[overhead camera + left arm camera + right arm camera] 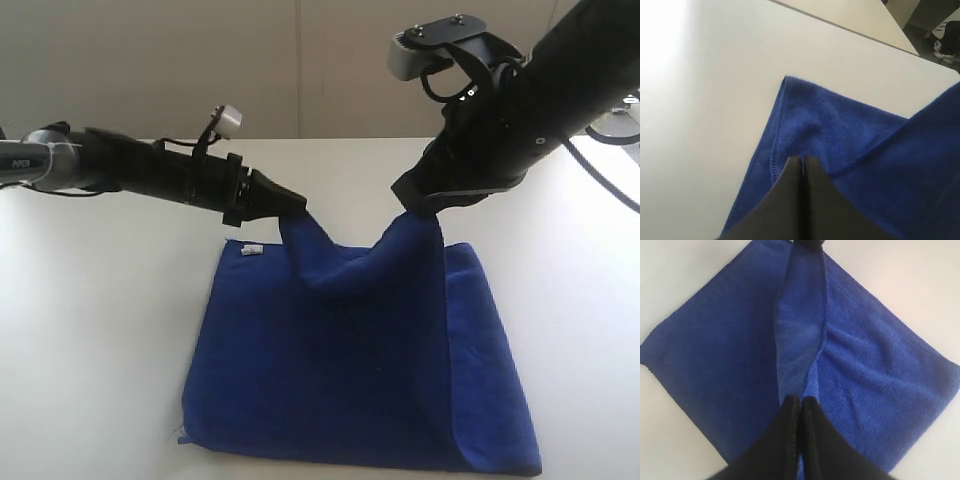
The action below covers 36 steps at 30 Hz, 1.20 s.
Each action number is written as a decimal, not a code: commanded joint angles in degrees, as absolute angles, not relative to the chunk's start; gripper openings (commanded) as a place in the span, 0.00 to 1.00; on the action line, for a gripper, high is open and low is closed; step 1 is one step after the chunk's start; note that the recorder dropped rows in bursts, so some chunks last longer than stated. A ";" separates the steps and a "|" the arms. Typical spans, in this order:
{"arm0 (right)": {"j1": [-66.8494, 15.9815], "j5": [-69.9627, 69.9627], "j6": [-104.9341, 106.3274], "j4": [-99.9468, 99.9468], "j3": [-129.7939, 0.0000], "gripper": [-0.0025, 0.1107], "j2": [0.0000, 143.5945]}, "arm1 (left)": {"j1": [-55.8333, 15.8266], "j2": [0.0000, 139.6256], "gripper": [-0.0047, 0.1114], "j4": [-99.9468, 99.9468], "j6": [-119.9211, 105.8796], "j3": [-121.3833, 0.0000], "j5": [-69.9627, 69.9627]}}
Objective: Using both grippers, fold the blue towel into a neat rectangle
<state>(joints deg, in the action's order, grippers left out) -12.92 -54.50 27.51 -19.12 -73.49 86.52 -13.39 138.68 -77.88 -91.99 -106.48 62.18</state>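
Note:
The blue towel (360,360) lies on the white table (100,330), a fold of it lifted at two places with a sag between them. My left gripper (298,205) is shut on the towel's far-left part, just right of the small white tag (252,249). My right gripper (425,208) is shut on the far-right part and holds it well above the table. In the left wrist view the fingertips (803,161) meet over a fold of towel (850,130). In the right wrist view the shut gripper (800,400) pinches a raised strip of towel (800,340).
A pale wall (300,60) stands behind the table. The table's far edge (850,31) shows in the left wrist view, with floor beyond it. Black cables (610,135) hang by the right arm at the far right.

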 commanded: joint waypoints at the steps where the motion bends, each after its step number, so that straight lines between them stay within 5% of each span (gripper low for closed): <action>1: -12.57 -54.16 28.36 -16.67 -73.22 0.02 85.71 | -13.28 134.02 0.04 -78.99 -97.74 -106.75 64.11; 12: -14.65 -57.55 30.79 -20.92 -72.24 0.02 78.25 | -13.28 130.21 0.04 -80.32 -112.38 -106.75 56.88; 25: -31.50 -40.80 40.49 -35.41 -66.28 0.02 94.65 | -13.28 130.31 0.04 -59.83 -114.45 -106.75 45.41; 36: -36.60 -36.93 48.73 -45.45 -66.28 0.02 100.91 | -13.28 130.31 0.04 -50.94 -114.22 -106.75 44.40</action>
